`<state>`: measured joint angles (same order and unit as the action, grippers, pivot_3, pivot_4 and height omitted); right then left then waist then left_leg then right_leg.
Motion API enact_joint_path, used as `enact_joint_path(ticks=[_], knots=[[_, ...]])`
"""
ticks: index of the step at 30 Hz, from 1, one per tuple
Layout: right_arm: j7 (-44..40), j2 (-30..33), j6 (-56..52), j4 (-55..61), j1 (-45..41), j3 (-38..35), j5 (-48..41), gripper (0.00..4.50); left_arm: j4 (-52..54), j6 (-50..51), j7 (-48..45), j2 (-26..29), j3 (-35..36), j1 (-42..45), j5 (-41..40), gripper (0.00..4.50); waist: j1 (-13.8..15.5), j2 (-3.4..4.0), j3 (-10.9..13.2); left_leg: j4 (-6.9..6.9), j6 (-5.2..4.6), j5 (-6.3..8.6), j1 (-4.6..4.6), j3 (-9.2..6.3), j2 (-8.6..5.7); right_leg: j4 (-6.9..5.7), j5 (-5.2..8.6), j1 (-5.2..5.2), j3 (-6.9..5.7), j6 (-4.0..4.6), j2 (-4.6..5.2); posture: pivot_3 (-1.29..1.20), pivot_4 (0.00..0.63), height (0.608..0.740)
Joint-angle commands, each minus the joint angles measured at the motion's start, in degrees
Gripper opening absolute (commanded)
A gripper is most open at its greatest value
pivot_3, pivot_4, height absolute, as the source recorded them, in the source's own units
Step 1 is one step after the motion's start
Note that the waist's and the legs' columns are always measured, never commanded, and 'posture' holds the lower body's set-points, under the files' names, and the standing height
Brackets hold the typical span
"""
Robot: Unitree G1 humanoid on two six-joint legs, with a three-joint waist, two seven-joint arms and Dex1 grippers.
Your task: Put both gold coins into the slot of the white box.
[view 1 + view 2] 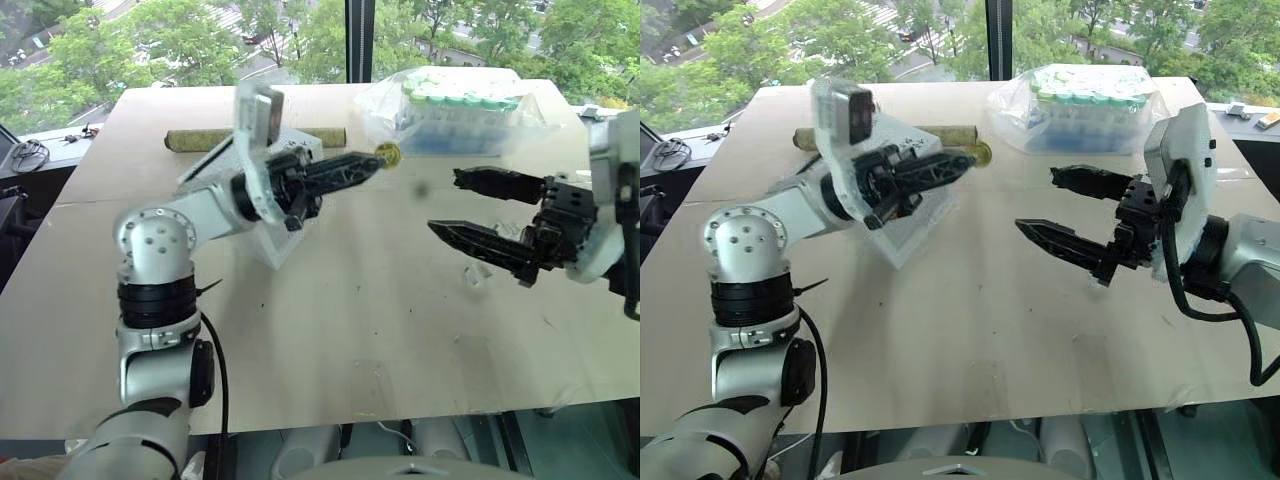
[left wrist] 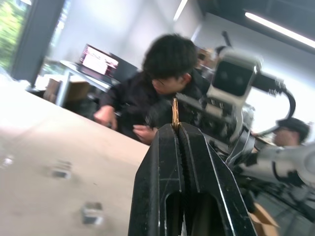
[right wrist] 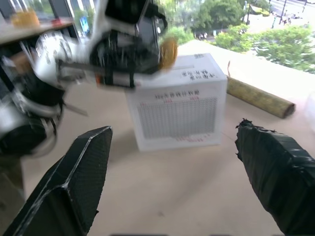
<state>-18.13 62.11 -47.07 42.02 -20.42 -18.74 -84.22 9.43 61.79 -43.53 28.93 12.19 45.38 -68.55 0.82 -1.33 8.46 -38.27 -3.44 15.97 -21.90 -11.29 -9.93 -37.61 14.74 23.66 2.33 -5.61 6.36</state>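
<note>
left tool (image 1: 378, 158) is pinching 1 gold coin (image 1: 388, 154) at its fingertips, raised above the table (image 1: 330, 330) | right tool (image 1: 447, 207) is hanging with fingers spread wide, gripping nothing, apart from the left | white box (image 3: 177, 103) is sitting on the table behind the left arm, near a bag of green-capped tubes (image 1: 455, 105)

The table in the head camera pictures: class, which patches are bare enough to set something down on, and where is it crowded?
The table's near half, below both arms, is bare, as is its far left corner. The far edge is crowded: white box, brown roll and bag of tubes. Small clear holders lie under the open right gripper.
</note>
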Motion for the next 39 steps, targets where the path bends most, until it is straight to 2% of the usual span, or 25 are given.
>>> enact_joint_path(ticks=[1, 8, 11, 15, 17, 20, 23, 28, 39], knots=[[-6.87, 2.04, 2.0, 1.81, 1.1, -4.12, 5.41, 4.44, 2.56, -0.97, 4.48, 3.9, 4.48, 3.36, -0.74, 0.0, -0.03, 0.0, 0.0, 0.0, 0.0, 0.0, 0.0, 0.02, 0.0, 0.0, 0.0, 0.0, 0.01, 0.0, 0.0, 0.0, 0.15, 0.74], [-14.74, 2.97, 3.99, 0.21, 2.77, -6.46, 13.36, 4.44, -0.15, -10.78, 4.06, 18.3, 2.67, 4.41, 17.26, 0.0, 0.05, 0.0, 0.0, 0.03, 0.02, 0.01, 0.02, 0.05, 0.01, 0.0, 0.0, 0.01, 0.04, 0.0, -0.01, 0.0, 0.15, 0.74], [-17.18, 2.83, 4.81, -0.71, 3.14, -6.26, 16.63, 4.44, -1.87, -13.92, 5.24, 22.4, 0.42, 3.19, 25.15, 0.0, 0.11, 0.01, 0.0, 0.03, 0.02, 0.01, 0.02, 0.05, 0.01, 0.01, 0.0, 0.0, 0.04, 0.0, 0.0, 0.0, 0.15, 0.74], [-21.02, 3.01, 5.25, -1.03, 4.14, -6.51, 19.29, 4.44, -5.59, -8.62, 7.39, 26.49, -3.24, 4.28, 30.92, 0.0, 0.29, 0.0, 0.02, 0.03, 0.02, 0.01, 0.0, 0.0, 0.01, 0.01, 0.0, 0.01, 0.0, 0.0, -0.01, 0.0, 0.15, 0.74], [-22.96, 3.18, 5.57, -0.89, 4.87, -6.98, 20.68, 4.44, -7.88, -4.13, 9.2, 27.6, -5.11, 6.33, 33.02, 0.0, 0.25, -0.01, 0.04, 0.03, 0.02, 0.02, -0.02, -0.01, 0.01, 0.02, 0.0, 0.01, 0.0, 0.0, -0.01, 0.0, 0.15, 0.74], [-25.45, 3.39, 5.97, -1.64, 5.98, -8.83, 22.21, 4.44, -16.51, 2.83, 2.78, 29.76, -10.53, 14.18, 33.75, 0.0, 0.21, -0.17, 0.14, 0.0, 0.02, 0.02, -0.07, -0.04, 0.01, 0.01, 0.0, 0.04, -0.03, 0.0, -0.07, 0.0, 0.15, 0.74], [-25.63, 2.71, 6.55, -1.55, 5.83, -9.85, 22.59, 4.44, -20.7, 3.12, -2.11, 31.27, -15.31, 17.57, 36.74, 0.0, 0.0, -0.18, 0.18, 0.0, 0.02, 0.02, -0.08, -0.05, 0.0, 0.01, 0.0, 0.05, -0.05, 0.0, -0.21, 0.0, 0.15, 0.74], [-24.23, 1.36, 6.54, -0.59, 5.7, -12.34, 21.08, 4.44, -26.28, 6.94, -9.25, 30.78, -19.89, 23.61, 38.34, 0.0, -0.07, -0.18, 0.2, 0.06, 0.04, 0.04, -0.1, -0.08, 0.02, 0.01, 0.0, 0.11, -0.04, 0.0, -0.11, 0.0, 0.15, 0.74], [-21.08, 0.44, 6.45, 1.2, 6.03, -12.94, 19.34, 4.44, -27.88, 7.61, -20.43, 32.7, -25.65, 23.84, 42.05, 0.0, -0.13, -0.19, 0.2, 0.02, 0.04, 0.04, -0.12, -0.06, 0.03, -0.01, 0.0, 0.14, -0.01, 0.0, -0.11, 0.0, 0.15, 0.74]])
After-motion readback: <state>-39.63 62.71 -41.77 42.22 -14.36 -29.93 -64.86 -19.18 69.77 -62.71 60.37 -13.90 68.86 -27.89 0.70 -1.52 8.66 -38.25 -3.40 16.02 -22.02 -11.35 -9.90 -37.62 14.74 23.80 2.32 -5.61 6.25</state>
